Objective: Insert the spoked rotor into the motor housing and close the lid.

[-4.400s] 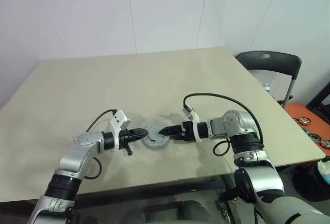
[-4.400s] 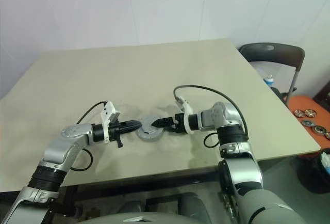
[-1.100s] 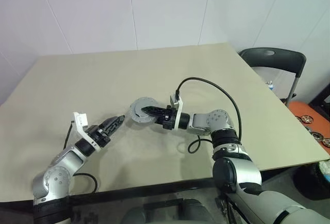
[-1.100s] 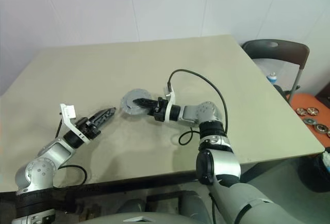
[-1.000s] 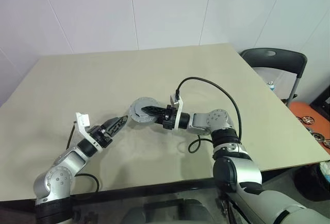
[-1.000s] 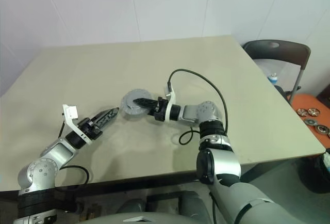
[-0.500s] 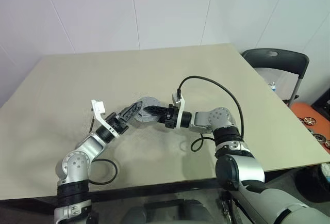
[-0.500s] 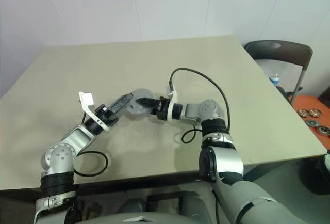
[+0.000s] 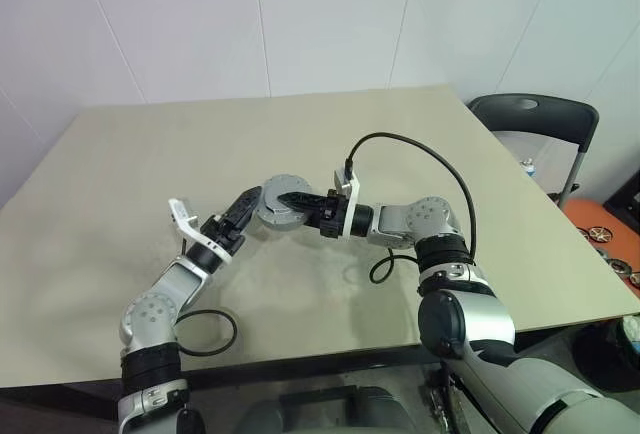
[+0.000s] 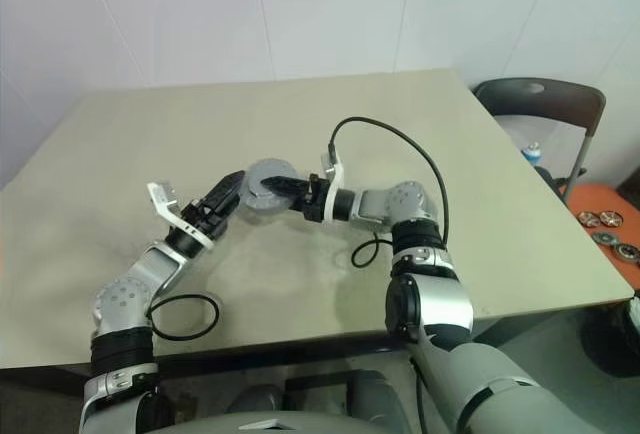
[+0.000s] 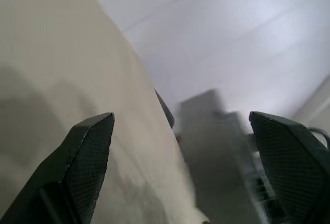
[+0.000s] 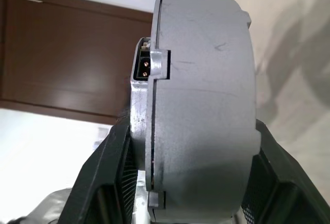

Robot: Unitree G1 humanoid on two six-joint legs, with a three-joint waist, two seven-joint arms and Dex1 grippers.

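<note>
Scene: I have the motor housing (image 9: 279,201) lifted clear of the table (image 9: 480,184), gripped across its thickness by my right pincer (image 9: 291,200).
Right pincer: clamped on the housing; the wrist view has the grey round body (image 12: 201,105) wedged edge-on between the two black fingers (image 12: 111,182), a small connector showing at the seam.
Left pincer: its fingers stand wide apart, nothing between them; from the head camera the left pincer (image 9: 243,207) sits just beside the housing's near-left edge, and I cannot tell whether it touches.
Lid and rotor: from the head camera the unit's upper face reads as a flat grey disc with a darker middle, so I judge the lid is already seated with the rotor inside, though I cannot see in to confirm.
Step in hand: late in the job, I judge; a two-handed check or hand-over of the closed unit, held in mid-air.
Next move: bring the open left fingers squarely around the rim and close gently, while the right grip stays firm.
Risk: the smooth round body could twist or slip if one side lets go early.
</note>
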